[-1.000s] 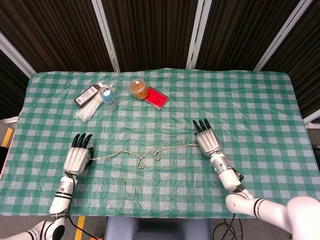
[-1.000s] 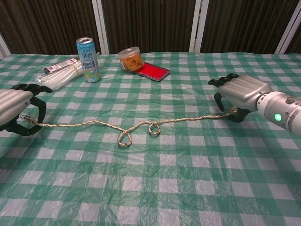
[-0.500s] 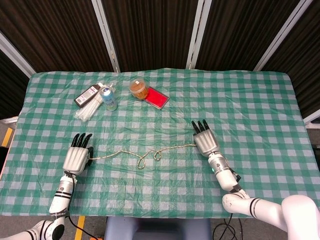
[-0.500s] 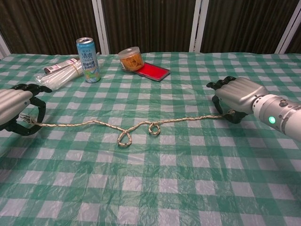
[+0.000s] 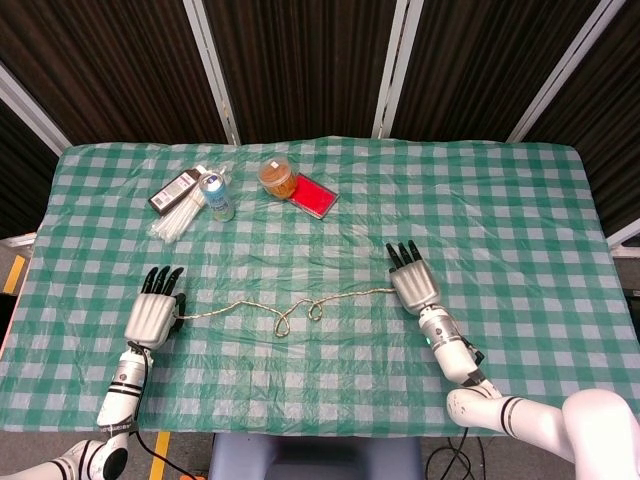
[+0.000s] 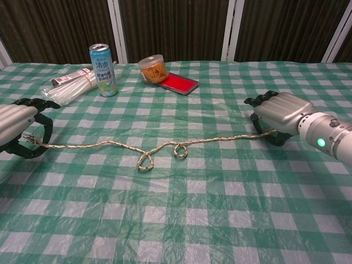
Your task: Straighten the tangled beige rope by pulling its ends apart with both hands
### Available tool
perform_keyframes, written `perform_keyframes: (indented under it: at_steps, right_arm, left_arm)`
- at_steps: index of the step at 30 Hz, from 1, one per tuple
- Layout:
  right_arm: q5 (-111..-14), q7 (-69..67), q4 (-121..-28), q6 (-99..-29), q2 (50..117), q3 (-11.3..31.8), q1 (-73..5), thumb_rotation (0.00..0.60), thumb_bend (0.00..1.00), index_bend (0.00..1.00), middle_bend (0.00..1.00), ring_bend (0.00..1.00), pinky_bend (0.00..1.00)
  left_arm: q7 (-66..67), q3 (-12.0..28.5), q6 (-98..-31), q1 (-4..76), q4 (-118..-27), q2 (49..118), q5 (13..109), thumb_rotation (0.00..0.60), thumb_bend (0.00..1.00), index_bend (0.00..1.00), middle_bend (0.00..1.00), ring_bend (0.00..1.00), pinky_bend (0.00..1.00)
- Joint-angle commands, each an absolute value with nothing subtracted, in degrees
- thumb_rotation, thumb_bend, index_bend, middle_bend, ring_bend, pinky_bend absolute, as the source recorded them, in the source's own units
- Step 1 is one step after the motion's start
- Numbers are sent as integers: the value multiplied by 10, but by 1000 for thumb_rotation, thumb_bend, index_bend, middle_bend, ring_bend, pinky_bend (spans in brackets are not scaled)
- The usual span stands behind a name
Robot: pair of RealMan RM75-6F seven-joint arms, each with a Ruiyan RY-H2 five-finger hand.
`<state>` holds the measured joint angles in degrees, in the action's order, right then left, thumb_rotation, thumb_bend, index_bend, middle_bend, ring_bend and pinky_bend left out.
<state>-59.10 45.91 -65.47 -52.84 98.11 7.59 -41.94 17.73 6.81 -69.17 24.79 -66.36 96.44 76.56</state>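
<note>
The beige rope (image 6: pixel 148 148) lies across the green checked cloth with two small loops (image 5: pixel 298 316) near its middle. My left hand (image 6: pixel 16 126) sits at the rope's left end, fingers curled around it, seen from above as the left hand (image 5: pixel 157 310). My right hand (image 6: pixel 278 114) grips the rope's right end with curled fingers; the head view shows the right hand (image 5: pixel 411 280) at that end. Between the hands the rope (image 5: pixel 240 306) runs in a shallow wavy line, resting on the table.
At the back left stand a blue drink can (image 6: pixel 103 62), a clear packet of sticks (image 6: pixel 71 87) and a dark box (image 5: pixel 175 190). A round clear-lidded tub (image 6: pixel 152 67) with orange contents and a red flat case (image 6: pixel 181 83) sit at the back centre.
My right hand drifted slightly left and towards me, then returned right a little. The rope and the left hand are nearly where they were.
</note>
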Motion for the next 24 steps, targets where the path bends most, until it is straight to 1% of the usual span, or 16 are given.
perform_keyframes:
  at_steps: [1,9,16,24]
  right_arm:
    - [-591,457,-653,-530,982,75,-419,600,518,556,0,0,0]
    - [-597,455,-646,-541,986,72,-419,600,518,651,0,0,0]
    - [-597,459,-645,-548,990,71,-419,600,518,685,5,0,0]
    - [-602,450,-664,-560,975,75,-414,600,518,724,29,0,0]
  left_arm:
    - [177,68,-691,248,-663,964,765,600,400,666,91,0,70]
    - [179,67,-690,249,-661,965,764,600,400,666,91,0,71]
    - [178,67,-695,249,-661,963,768,600,400,666,90,0,71]
    - [175,68,-697,248,-667,957,767,600,399,666,90,0,71]
